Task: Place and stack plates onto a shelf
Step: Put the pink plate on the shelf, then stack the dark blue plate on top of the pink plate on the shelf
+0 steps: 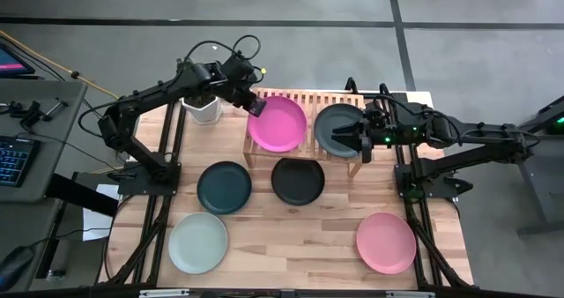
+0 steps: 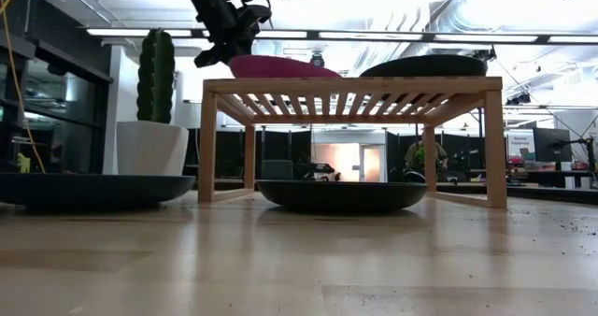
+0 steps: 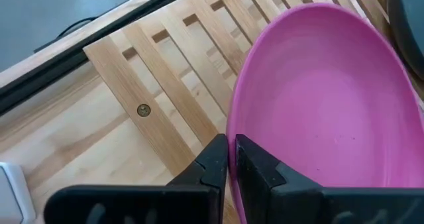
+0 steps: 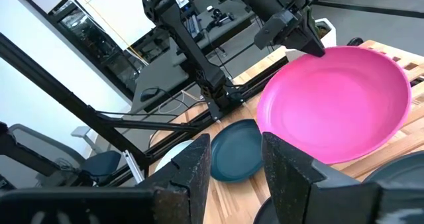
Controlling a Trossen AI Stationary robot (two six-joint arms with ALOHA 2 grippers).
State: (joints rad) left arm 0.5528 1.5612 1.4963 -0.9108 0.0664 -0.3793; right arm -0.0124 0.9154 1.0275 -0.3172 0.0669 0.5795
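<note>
The hot pink plate (image 1: 278,123) lies on the left half of the light-wood shelf (image 1: 300,97); it also shows in the low view (image 2: 285,67). My left gripper (image 1: 256,108) is shut on its rim. The dark grey-green plate (image 1: 337,127) rests on the shelf's right half. My right gripper (image 1: 358,145) is open and empty over that plate's near right rim; its fingers stand apart in the right wrist view (image 4: 236,161). The dark teal (image 1: 224,187), black (image 1: 298,181), pale mint (image 1: 198,242) and light pink (image 1: 386,242) plates lie flat on the table. My left gripper pinches the hot pink plate's rim (image 3: 232,141) at the plate's far left side, one finger (image 3: 258,168) inside the bowl and one (image 3: 213,166) outside. The fingers slant down from the table's left side. The plate's underside appears to rest on the shelf's slats.
A white pot with a green cactus (image 1: 203,108) stands just left of the shelf, beside my left arm. The black plate reaches partly under the shelf's near edge (image 2: 341,194). Bare table lies between the plates near the front edge.
</note>
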